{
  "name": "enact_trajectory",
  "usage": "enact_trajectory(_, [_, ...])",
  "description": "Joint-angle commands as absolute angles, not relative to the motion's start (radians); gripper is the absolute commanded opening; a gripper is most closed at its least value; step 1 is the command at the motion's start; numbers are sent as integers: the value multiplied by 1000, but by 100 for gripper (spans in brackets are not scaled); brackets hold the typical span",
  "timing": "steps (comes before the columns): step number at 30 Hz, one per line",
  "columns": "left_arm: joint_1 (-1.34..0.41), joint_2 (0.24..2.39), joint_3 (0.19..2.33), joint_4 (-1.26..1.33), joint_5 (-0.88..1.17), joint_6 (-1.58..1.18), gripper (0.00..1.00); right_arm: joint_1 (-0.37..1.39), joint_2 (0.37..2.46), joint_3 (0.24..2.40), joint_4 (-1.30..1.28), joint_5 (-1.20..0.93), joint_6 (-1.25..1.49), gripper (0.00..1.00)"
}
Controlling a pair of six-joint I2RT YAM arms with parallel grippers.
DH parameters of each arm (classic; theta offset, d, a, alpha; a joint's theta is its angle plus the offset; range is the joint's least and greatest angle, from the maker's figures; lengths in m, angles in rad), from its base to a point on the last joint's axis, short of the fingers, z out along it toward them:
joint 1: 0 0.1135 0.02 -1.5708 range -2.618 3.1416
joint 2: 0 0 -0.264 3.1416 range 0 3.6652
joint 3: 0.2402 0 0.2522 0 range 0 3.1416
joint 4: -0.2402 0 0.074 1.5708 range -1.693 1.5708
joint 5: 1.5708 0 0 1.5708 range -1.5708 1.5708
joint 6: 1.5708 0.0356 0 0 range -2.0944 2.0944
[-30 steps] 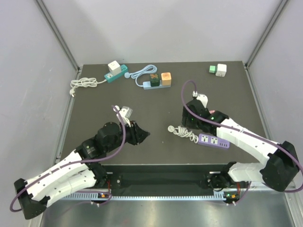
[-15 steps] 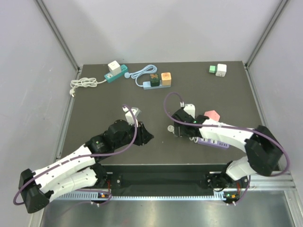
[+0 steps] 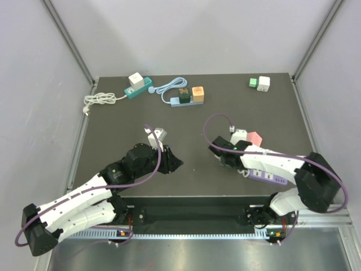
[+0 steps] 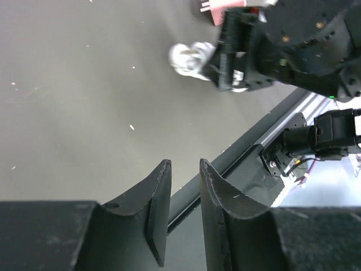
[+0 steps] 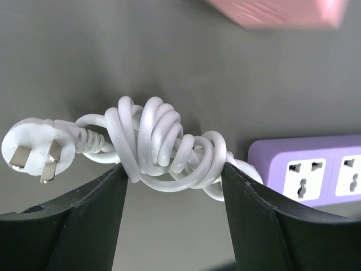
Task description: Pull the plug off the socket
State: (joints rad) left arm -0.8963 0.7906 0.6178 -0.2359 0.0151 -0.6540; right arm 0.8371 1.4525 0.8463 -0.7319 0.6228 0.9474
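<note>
A purple socket strip [image 3: 268, 176] lies at the front right, and the sockets showing in the right wrist view [image 5: 316, 166] are empty. A pink plug [image 3: 255, 138] lies loose on the table just behind it, also at the top of the right wrist view [image 5: 276, 11]. The strip's white cord is wound into a coil [image 5: 169, 147] ending in a three-pin plug [image 5: 36, 149]. My right gripper [image 5: 174, 169] has both fingers pressed against the coil's sides, low over the table [image 3: 223, 160]. My left gripper [image 4: 185, 164] hovers at the front centre [image 3: 175, 164], narrowly open and holding nothing.
A teal strip [image 3: 138, 89] with a white plug and a white cord [image 3: 98, 101] sits at the back left. Beside it is a blue strip [image 3: 186, 100] with a green and an orange plug. Two small cubes [image 3: 259, 83] lie at the back right. The table's front edge [image 4: 237, 152] is close to the left gripper.
My right gripper swung left to the coiled cord, then came back right with it, and its fingers stayed part open around the coil. The purple strip shifted slightly. The left arm edged right.
</note>
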Motion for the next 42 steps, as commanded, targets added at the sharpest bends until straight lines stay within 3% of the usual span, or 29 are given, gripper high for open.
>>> enact_trajectory(1, [-894,807,627,-170,58,-658,32,772,1335,766,-968,681,1055,66])
enact_trajectory(6, [-894,818,635,-146,115,-684,31,687,1131,715,-953,637,987,66])
enact_trajectory(12, [-894,785,646,-156,114,-677,31,684,1127,794,-957,689,896,70])
enact_trajectory(15, [-894,773,653,-178,106,-670,31,704,1141,836,-965,695,890,77])
enact_trajectory(17, [-894,764,658,-193,98,-666,31,715,1132,851,-968,699,902,91])
enact_trajectory(24, [-894,779,690,-209,64,-647,34,715,1149,942,-989,707,850,98])
enact_trajectory(29, [-858,963,816,-219,67,-631,38,710,1153,1034,-756,603,646,100])
enact_trajectory(34, [-660,1141,978,-223,182,-629,36,660,1303,1165,-520,548,502,100])
enact_trajectory(42, [-569,1408,1193,-184,9,-526,70,497,1618,1387,-92,344,429,100])
